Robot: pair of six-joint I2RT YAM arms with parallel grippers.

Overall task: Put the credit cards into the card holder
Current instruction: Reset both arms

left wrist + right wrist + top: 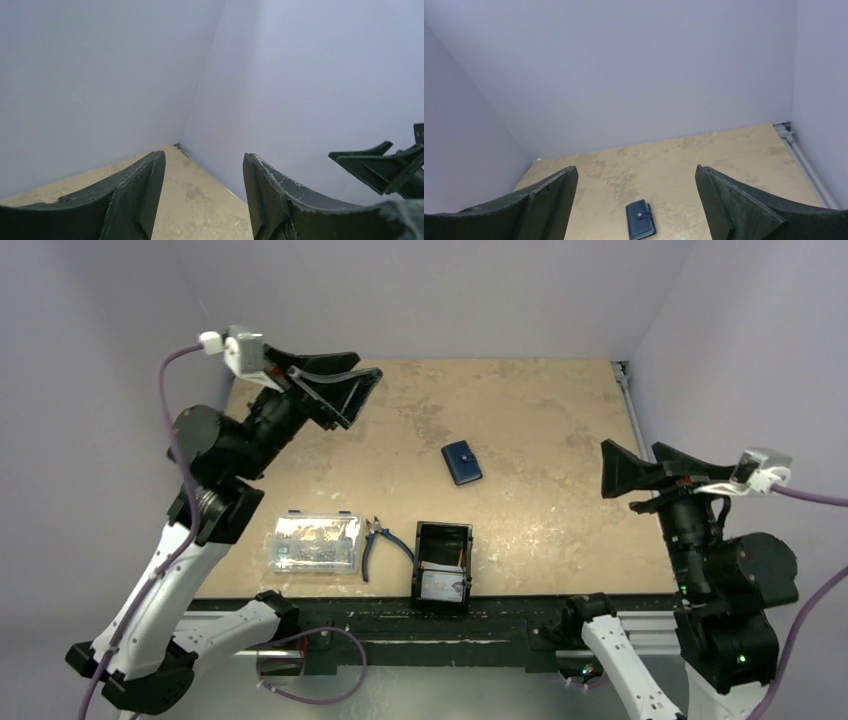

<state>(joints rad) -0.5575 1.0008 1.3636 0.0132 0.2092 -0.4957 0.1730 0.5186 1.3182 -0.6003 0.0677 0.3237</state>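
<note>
Judging from how things lie, nothing of the task is done yet. The card holder (461,462) lies folded shut on the table (540,410), its clasp fastened in the right wrist view. Whether any card is already tucked inside cannot be told from a closed wallet.

The credit cards (443,585) stand together in a black tray (417,560). A pale one faces up and an orange edge shows behind it.

The right gripper (608,470) hangs in the air with its jaws spread wide and nothing between them. The card holder sits below and ahead of it, framed between its fingers in its own camera. The tray is off to its left and back toward the bases.

The left gripper (355,390) is raised too, jaws apart and empty, and its camera looks at the far wall. The card holder is to its right, lower and nearer the bases, well apart from it. The tray is further back again.

So the whole job is ahead — opening the card holder, lifting cards out of the tray, and sliding them into the slots.
</note>
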